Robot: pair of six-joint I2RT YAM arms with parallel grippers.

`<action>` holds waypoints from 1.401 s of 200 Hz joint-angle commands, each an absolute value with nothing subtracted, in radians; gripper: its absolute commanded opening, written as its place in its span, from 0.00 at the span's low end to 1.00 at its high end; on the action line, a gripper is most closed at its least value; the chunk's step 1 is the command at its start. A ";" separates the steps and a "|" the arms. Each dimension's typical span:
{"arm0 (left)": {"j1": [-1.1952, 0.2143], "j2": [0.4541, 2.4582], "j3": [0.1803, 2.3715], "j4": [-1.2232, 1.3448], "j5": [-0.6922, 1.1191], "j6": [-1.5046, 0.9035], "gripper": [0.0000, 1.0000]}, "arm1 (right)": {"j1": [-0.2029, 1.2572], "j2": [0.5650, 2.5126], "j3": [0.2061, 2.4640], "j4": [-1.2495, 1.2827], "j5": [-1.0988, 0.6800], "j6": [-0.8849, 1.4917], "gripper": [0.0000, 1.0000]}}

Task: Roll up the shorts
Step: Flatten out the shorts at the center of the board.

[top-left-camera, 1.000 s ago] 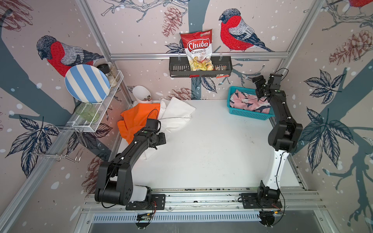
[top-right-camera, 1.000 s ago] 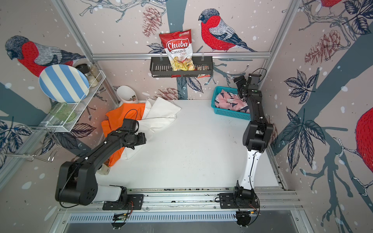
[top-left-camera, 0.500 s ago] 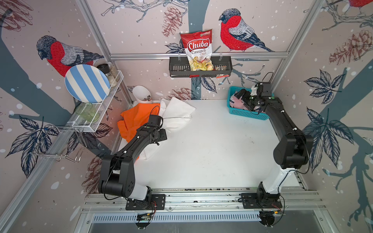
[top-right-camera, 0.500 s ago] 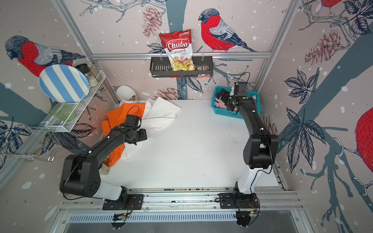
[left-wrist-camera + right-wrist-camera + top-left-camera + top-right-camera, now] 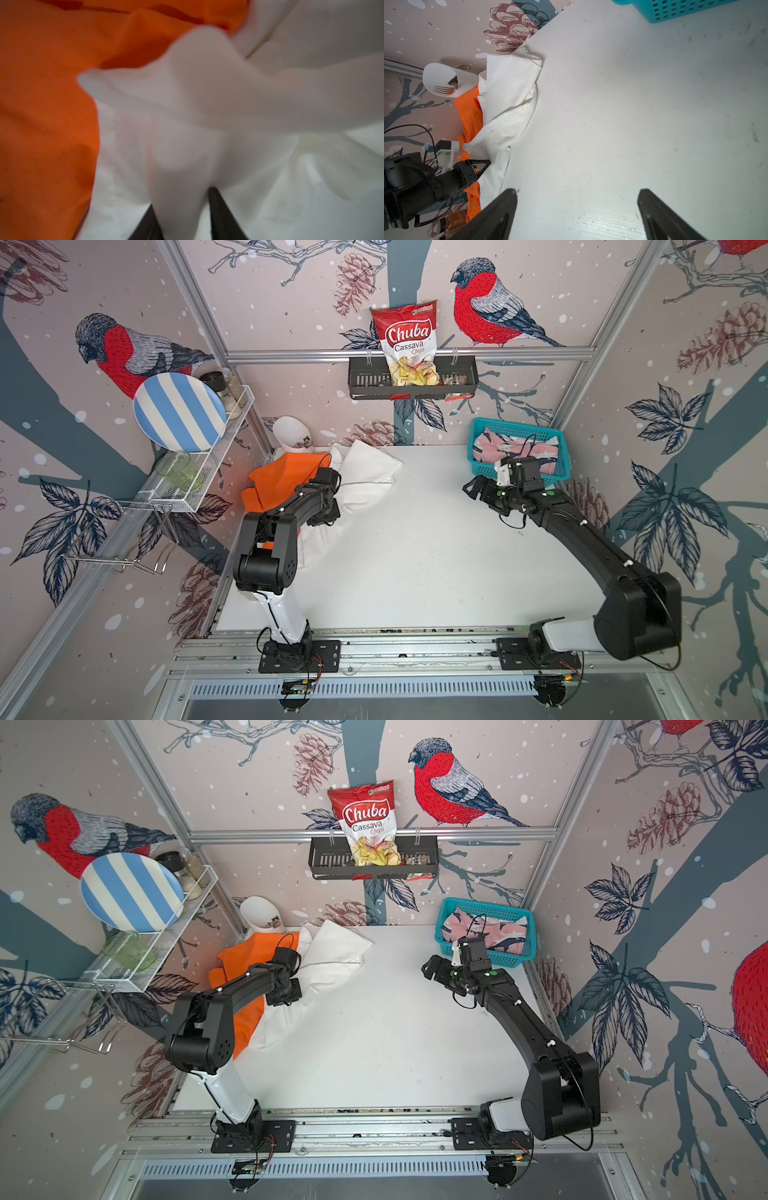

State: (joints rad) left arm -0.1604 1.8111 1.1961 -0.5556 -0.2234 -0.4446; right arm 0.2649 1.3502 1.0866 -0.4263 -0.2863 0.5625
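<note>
Pink shorts [image 5: 498, 445] inside teal basket [image 5: 482, 466] (left gripper [image 5: 182, 207] closing on white shorts [image 5: 365, 472], right gripper [image 5: 578, 191] agape and empty)

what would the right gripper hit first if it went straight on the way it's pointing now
Probably the bare table: the right gripper, jaws open, points across it with nothing between. Farther on lie the white shorts, slightly off that line; depth is unclear, so it might brush them.

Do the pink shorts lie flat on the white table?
No, in a top view the pink shorts are bunched inside the blue basket.
</note>
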 commanded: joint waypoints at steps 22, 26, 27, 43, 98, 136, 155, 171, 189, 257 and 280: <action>-0.411 1.676 1.220 -0.559 -0.139 -0.523 0.00 | 0.235 1.213 1.011 -0.387 -0.235 0.518 0.82; -0.443 1.663 1.229 -0.569 -0.141 -0.533 0.00 | 0.232 1.204 0.999 -0.379 -0.236 0.517 0.82; -0.453 1.661 1.230 -0.570 -0.141 -0.537 0.00 | 0.230 1.202 0.996 -0.378 -0.236 0.517 0.82; -0.584 1.631 1.261 -0.561 -0.097 -0.566 0.01 | 0.209 1.180 0.953 -0.357 -0.253 0.513 0.83; -0.760 1.528 1.230 -0.513 -0.083 -0.592 0.65 | 0.267 1.164 0.889 -0.375 -0.228 0.451 0.81; -0.602 1.442 1.105 -0.536 -0.145 -0.600 0.68 | 0.500 1.261 0.891 -0.343 -0.185 0.451 0.88; -0.517 1.442 1.053 -0.558 -0.182 -0.593 0.68 | 0.626 1.389 0.940 -0.341 -0.108 0.452 0.92; -0.452 1.442 1.004 -0.534 -0.172 -0.583 0.69 | 0.718 1.514 1.012 -0.368 -0.036 0.456 0.96; -0.400 1.453 0.963 -0.498 -0.126 -0.567 0.69 | 0.771 1.661 1.076 -0.408 0.056 0.503 0.96; -0.377 1.655 1.221 -0.521 -0.123 -0.485 0.70 | 0.764 1.751 0.958 -0.475 0.206 0.550 0.40; -0.374 1.750 1.318 -0.532 -0.155 -0.483 0.69 | 0.665 1.624 0.836 -0.432 0.147 0.545 0.00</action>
